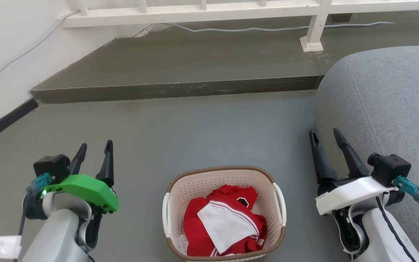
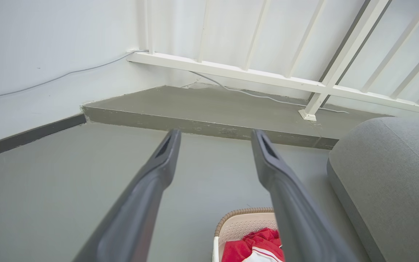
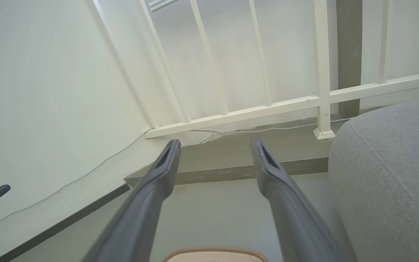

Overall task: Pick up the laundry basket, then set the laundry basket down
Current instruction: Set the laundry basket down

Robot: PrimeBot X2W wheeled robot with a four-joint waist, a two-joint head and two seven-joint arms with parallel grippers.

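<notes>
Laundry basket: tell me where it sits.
In the head view the laundry basket sits on the floor at bottom centre, between the left gripper and right gripper, untouched.

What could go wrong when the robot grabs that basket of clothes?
If the left end effector and right end effector, both open and apart from the laundry basket, lift its white handles unevenly, it could tip and spill the red and white clothes. The right end effector might brush the grey cushion beside it.
</notes>
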